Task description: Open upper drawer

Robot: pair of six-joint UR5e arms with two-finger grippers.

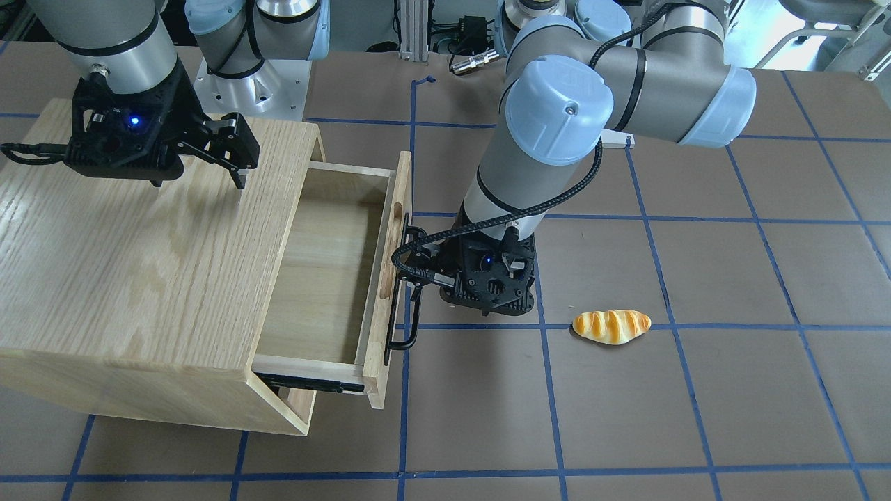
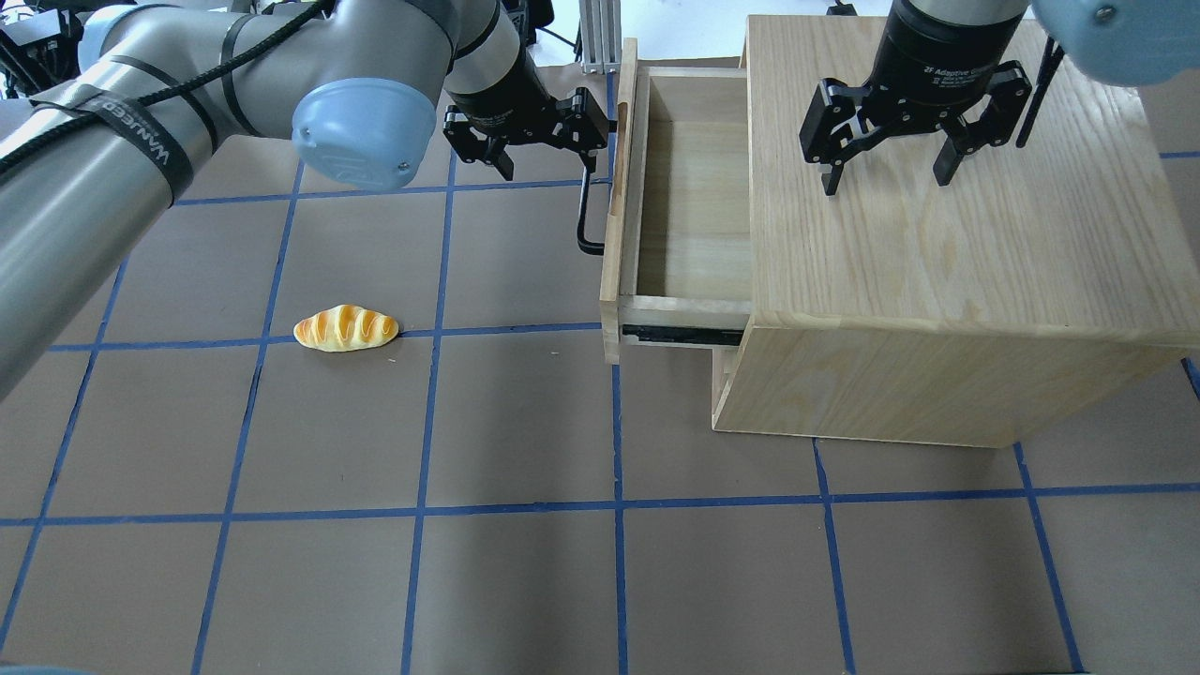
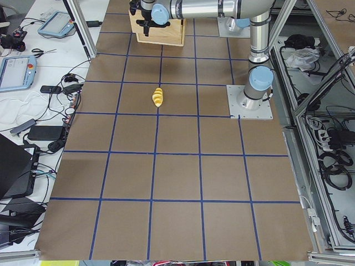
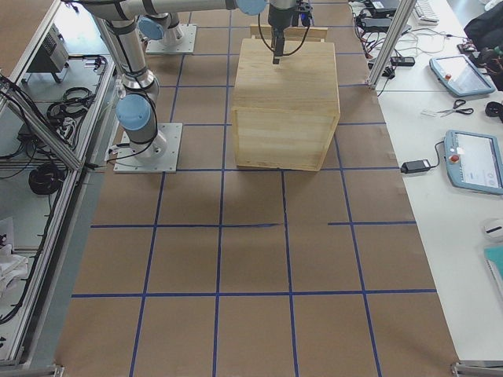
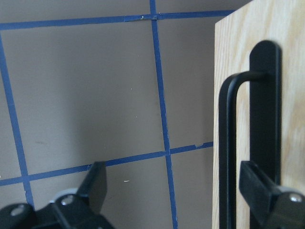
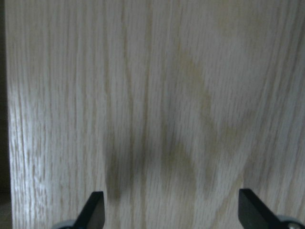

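Fingers (image 5: 96,182) spread astride handle (image 5: 227,143) (left)

Open tabletop (image 2: 525,581) toward the left end; cabinet, drawer and arms crowd the middle.

The oak cabinet (image 2: 937,281) stands nearer the long edge across from the robot. The upper drawer (image 2: 698,216) juts from it toward the table's left end, its cavity open from above. In front of the drawer's panel the left gripper (image 2: 546,164), jaws spread, straddles the black handle (image 2: 583,220). The left arm (image 2: 187,84) reaches in over the surface from the robot's edge and blocks that approach. The right gripper (image 2: 886,183), also spread, hangs just above the cabinet top. Toward the left end only a bread roll (image 2: 346,328) lies in the way, with wide passage around it.
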